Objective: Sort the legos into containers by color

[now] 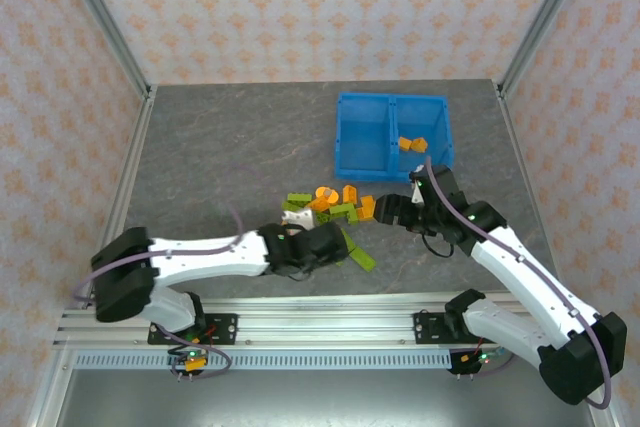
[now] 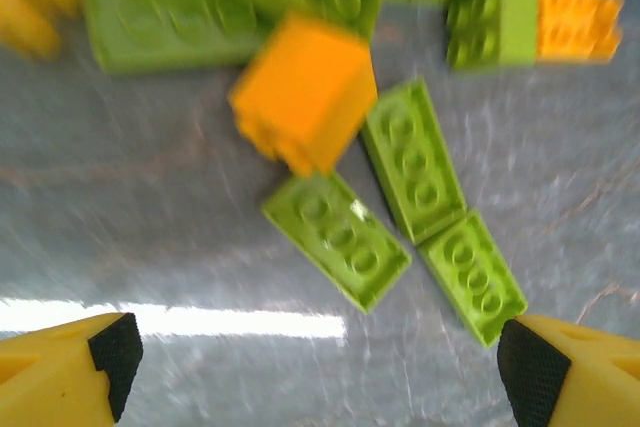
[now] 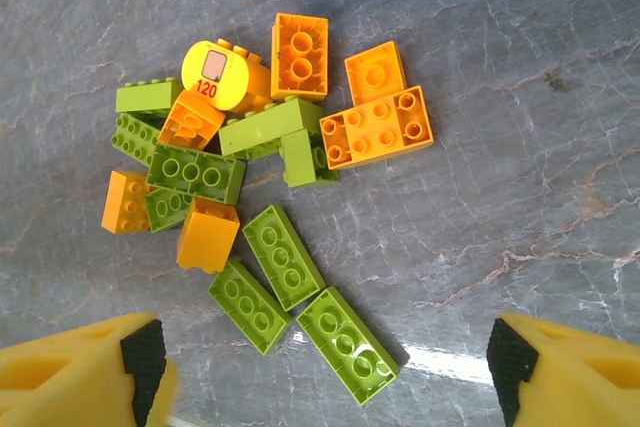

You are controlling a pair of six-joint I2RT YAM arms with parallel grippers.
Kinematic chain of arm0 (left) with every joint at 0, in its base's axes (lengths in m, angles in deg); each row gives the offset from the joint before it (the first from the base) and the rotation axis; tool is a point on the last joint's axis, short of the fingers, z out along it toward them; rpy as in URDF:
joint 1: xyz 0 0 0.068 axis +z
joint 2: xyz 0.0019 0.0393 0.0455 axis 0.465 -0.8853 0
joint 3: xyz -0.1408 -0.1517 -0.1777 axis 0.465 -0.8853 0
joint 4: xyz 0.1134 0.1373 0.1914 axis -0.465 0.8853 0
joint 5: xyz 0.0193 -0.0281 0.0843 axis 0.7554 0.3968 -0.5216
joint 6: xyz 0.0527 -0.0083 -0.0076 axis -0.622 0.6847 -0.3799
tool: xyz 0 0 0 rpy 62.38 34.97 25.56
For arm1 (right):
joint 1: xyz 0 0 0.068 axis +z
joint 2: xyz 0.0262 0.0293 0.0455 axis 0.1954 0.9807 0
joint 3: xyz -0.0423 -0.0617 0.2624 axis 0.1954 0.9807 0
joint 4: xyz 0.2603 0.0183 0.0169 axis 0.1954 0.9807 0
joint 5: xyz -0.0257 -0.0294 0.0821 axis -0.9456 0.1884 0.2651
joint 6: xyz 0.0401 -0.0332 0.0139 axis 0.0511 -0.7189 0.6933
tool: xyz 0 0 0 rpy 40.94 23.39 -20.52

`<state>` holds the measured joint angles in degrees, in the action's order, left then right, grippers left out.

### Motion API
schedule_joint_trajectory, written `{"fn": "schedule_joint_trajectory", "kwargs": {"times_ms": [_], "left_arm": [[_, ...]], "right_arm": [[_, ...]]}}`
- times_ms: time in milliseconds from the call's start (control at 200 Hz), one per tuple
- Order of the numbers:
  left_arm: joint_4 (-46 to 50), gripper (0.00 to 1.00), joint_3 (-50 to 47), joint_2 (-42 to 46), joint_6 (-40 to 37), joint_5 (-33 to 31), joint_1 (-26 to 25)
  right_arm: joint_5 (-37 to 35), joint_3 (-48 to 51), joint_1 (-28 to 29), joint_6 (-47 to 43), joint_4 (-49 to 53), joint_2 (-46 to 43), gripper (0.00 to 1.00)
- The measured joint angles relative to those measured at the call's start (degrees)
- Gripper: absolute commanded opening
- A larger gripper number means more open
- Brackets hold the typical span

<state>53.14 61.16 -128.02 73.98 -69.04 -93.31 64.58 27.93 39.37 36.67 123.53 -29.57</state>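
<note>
Hovering low over the near edge of the pile, the left gripper has its yellow fingers spread wide with nothing between them, seemingly lined up to take one of the three flat green bricks lying loose just ahead of it. The right gripper is likewise wide apart and empty, poised above the same heap from the other side, probably so that each arm can work its own colour. The legos sit bunched on the grey table, between the two grippers and just short of the blue bin. They are small studded bricks, lime-green and orange mixed and partly stacked, plus a yellow round piece marked 120. A few orange bricks already lie in the bin's right compartment, so orange likely belongs there and green in the left one
</note>
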Motion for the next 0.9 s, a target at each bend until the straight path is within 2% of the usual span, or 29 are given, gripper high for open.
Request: {"fn": "schedule_joint_trajectory", "kwargs": {"times_ms": [160, 290, 340, 500, 681, 901], "left_arm": [[-2.2, 0.89, 1.4, -6.2, 7.3, 2.7, -0.7], [-2.4, 0.73, 1.4, -8.0, 10.0, 2.5, 0.1], [-2.4, 0.71, 1.4, -8.3, 10.1, 2.3, 0.9], [-2.5, 0.71, 1.4, -9.4, 10.1, 2.0, 3.9], [-2.7, 0.62, 1.4, -12.5, 10.0, 2.0, 4.2], [-3.1, 0.62, 1.3, -12.5, 9.0, 2.2, 5.7]], "right_arm": [[-0.6, 1.6, 0.0, 0.0, 0.5, -1.9, 0.89], [-1.7, 2.5, 0.0, 0.0, 1.4, -4.7, 0.89], [-1.9, 2.8, 0.0, 0.0, 1.4, -5.5, 0.9], [-2.6, 3.8, 0.0, 0.2, 1.6, -6.2, 0.9], [-3.1, 4.2, 0.0, 0.2, 1.8, -6.2, 0.9], [-3.2, 4.6, 0.0, 0.2, 1.8, -6.2, 0.9]]}}
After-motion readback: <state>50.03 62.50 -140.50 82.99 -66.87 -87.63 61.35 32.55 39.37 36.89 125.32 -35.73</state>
